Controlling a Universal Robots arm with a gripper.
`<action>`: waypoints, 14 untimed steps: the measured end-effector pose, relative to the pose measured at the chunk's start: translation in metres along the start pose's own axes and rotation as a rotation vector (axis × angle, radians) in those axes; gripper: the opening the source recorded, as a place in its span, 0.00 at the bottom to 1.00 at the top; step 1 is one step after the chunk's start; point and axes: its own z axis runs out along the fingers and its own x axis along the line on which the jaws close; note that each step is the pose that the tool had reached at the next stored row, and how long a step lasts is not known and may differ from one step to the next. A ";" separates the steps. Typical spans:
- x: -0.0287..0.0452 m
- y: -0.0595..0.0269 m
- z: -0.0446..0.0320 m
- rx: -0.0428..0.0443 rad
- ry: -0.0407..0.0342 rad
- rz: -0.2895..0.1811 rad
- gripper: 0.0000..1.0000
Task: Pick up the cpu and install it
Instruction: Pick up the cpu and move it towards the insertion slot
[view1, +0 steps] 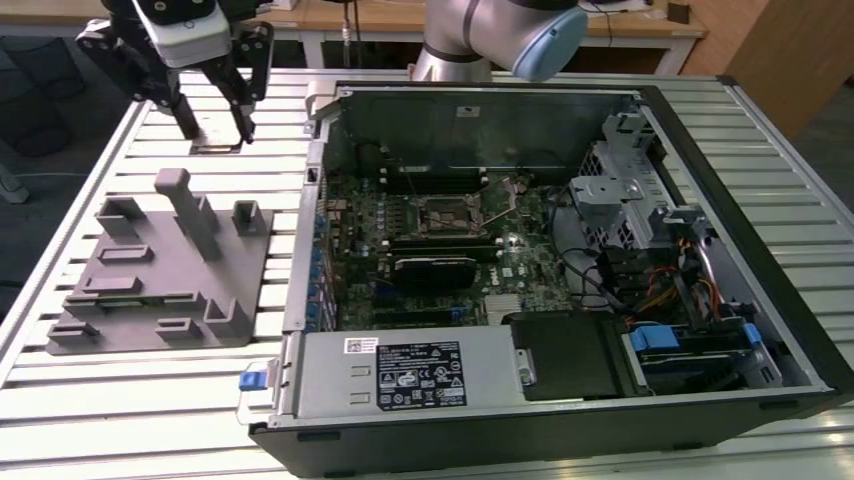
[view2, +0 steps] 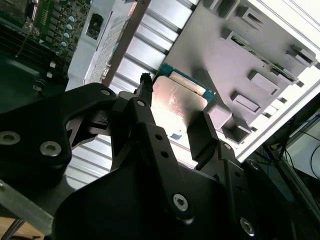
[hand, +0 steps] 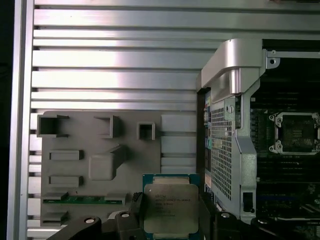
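Note:
The cpu (hand: 171, 206), a flat square chip with a silver top and green edge, is held between my gripper's (hand: 171, 220) two black fingers (hand: 137, 203) in both wrist views. In the second wrist view the cpu (view2: 181, 99) shows its shiny lid, clamped at two opposite edges. In the exterior view my gripper (view1: 216, 135) hangs high over the slatted table at the back, on the exterior view's left of the open computer case (view1: 561, 260). The empty motherboard socket (view1: 447, 213) sits inside the case, well apart from the gripper.
A grey plastic fixture (view1: 160, 270) with raised blocks lies on the slatted table (view1: 134, 400) in front of the gripper. The case's metal wall (view1: 318, 200) stands between gripper and motherboard. Drive cages and cables (view1: 641, 230) fill the case on the exterior view's right.

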 end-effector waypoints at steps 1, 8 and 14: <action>-0.0015 0.0000 0.0001 -0.0001 -0.0001 0.000 0.53; -0.0117 0.0000 0.0001 -0.0001 -0.0001 0.000 0.53; -0.0217 0.0001 0.0002 0.0000 -0.0001 0.000 0.53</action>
